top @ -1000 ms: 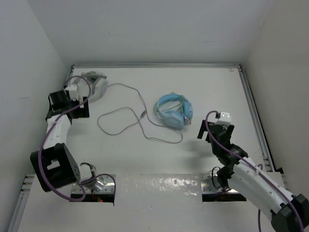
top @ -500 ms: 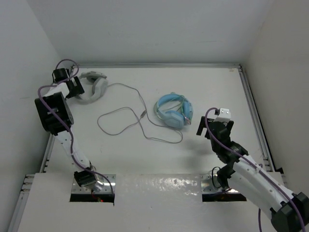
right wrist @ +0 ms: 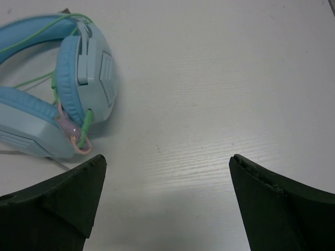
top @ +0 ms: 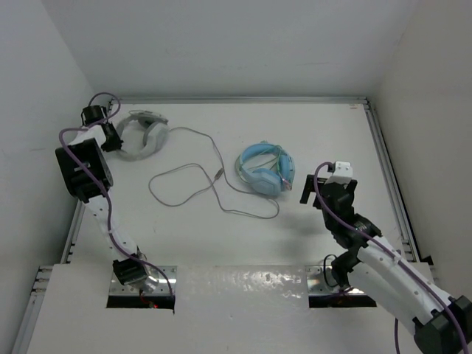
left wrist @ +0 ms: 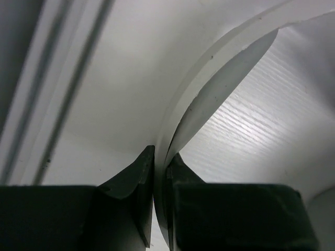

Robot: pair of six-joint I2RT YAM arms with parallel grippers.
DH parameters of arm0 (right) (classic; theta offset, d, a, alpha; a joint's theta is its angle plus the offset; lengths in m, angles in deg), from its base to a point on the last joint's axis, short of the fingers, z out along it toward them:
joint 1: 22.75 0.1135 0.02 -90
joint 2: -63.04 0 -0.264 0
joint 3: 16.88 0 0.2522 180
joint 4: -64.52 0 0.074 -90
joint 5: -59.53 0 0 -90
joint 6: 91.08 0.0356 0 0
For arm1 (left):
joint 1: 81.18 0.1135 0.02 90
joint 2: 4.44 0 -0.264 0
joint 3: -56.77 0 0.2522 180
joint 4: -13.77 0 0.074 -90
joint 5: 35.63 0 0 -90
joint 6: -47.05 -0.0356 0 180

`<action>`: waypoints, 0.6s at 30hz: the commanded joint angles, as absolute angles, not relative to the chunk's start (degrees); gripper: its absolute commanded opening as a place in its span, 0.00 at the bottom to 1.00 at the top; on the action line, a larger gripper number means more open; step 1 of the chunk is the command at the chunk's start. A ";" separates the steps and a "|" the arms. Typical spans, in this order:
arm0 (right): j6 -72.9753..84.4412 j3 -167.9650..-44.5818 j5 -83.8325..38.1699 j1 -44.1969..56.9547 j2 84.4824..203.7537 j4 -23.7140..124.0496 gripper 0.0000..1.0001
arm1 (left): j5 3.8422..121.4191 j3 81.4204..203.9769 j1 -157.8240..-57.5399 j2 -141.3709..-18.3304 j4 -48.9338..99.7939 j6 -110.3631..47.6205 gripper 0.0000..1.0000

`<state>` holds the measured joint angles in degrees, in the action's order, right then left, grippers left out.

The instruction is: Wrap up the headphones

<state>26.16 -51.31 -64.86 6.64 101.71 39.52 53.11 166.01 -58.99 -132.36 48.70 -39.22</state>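
The white and light-grey headphones (top: 144, 133) lie at the table's back left corner. Their thin grey cable (top: 184, 177) loops across the table toward the middle. My left gripper (top: 110, 137) is at their left side, shut on the curved white headband (left wrist: 209, 78), which runs up between the two dark fingers (left wrist: 137, 178) in the left wrist view. My right gripper (top: 324, 195) hovers open over bare table at the right, with nothing between its fingertips (right wrist: 78, 183).
Light blue headphones (top: 265, 169) with a green cord lie in the middle of the table, just left of my right gripper (right wrist: 165, 162); they also show in the right wrist view (right wrist: 78, 78). A metal rail (top: 387, 169) edges the table's right side, and white walls close it in.
My left arm swung up to the back left corner and its gripper closed on the headband. The white headphones shifted slightly. My right gripper crept a little forward and stayed open.
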 commanded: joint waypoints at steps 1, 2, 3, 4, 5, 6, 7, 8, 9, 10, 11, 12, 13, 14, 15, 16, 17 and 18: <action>24.32 -54.63 -64.31 6.87 99.78 40.22 0.98 | 64.10 166.33 -58.07 -126.74 53.46 -39.35 0.00; 23.80 -55.07 -63.88 6.96 99.51 40.30 0.98 | 66.47 165.63 -57.89 -124.09 54.07 -39.35 0.00; 22.92 -55.25 -61.87 6.87 99.25 40.65 0.97 | 71.02 165.45 -57.80 -121.45 54.77 -39.43 0.00; 20.56 -56.03 -60.20 6.87 99.16 41.61 0.96 | 73.50 165.45 -57.72 -115.95 56.43 -39.61 0.00; 19.67 -56.74 -58.44 6.87 99.25 42.14 0.95 | 75.53 165.80 -57.72 -113.02 57.49 -40.13 0.00; 17.40 -57.53 -54.07 6.87 99.51 42.76 0.95 | 78.94 166.06 -57.80 -110.38 58.37 -40.31 0.00; 16.51 -59.88 -51.68 6.87 100.73 43.72 0.94 | 80.20 166.07 -57.72 -105.05 59.78 -40.40 0.00; 15.71 -61.21 -49.65 6.87 101.70 44.34 0.93 | 82.21 165.98 -57.72 -102.38 60.22 -40.49 0.00; 14.66 -62.53 -45.89 7.13 102.75 45.30 0.93 | 82.75 165.98 -57.72 -100.01 61.19 -40.75 0.00; 13.95 -64.98 -43.94 7.13 105.20 48.19 0.92 | 83.45 165.80 -57.80 -95.54 61.28 -40.84 0.00; 13.34 -66.05 -41.74 7.40 106.62 49.87 0.92 | 84.33 165.45 -57.72 -93.50 61.81 -41.02 0.00; 11.16 -66.93 -36.85 8.09 108.28 53.89 0.92 | 84.78 165.36 -57.72 -90.08 62.86 -41.28 0.00; 9.48 -69.29 -34.10 8.71 112.04 55.75 0.93 | 85.56 164.93 -57.72 -88.66 63.39 -41.63 0.00; 7.73 -70.62 -31.29 9.33 114.17 57.34 0.94 | 86.79 164.84 -57.72 -87.25 64.09 -41.89 0.00; 3.97 -71.67 -29.26 10.81 116.19 61.36 0.95 | 87.67 164.75 -57.80 -84.98 65.49 -42.16 0.00; 2.54 -74.38 -26.98 11.70 118.39 63.22 0.96 | 88.46 164.75 -57.80 -84.00 66.29 -42.25 0.00; 1.39 -76.15 -26.00 12.31 122.50 64.55 0.98 | 89.78 164.84 -57.80 -83.12 66.99 -42.51 0.00; 0.68 -77.65 -24.60 12.67 124.37 68.04 0.99 | 90.22 165.27 -57.89 -81.89 68.82 -42.69 0.00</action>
<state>7.58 -72.99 -34.31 11.10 119.42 56.04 83.95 165.31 -57.94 -81.76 63.63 -42.68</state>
